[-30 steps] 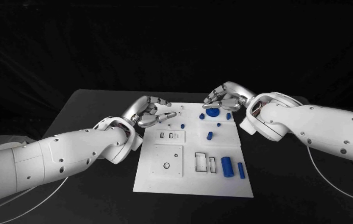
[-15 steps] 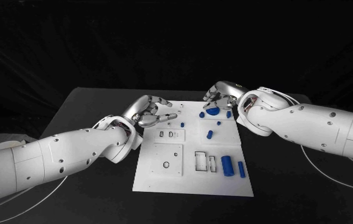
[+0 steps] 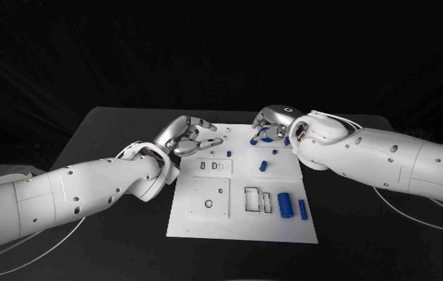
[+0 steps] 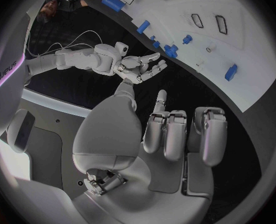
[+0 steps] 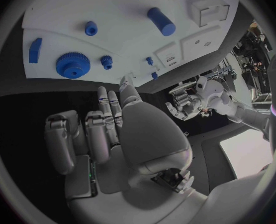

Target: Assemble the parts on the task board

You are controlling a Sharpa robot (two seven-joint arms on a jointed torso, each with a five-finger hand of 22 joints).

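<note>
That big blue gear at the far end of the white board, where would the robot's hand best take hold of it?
Probably by its toothed rim, coming straight down from above. The big blue gear lies flat on the task board, so only its top and edge are free; fingers pinching opposite sides of the rim should hold it. The right hand hangs nearest it, holding nothing.
</note>
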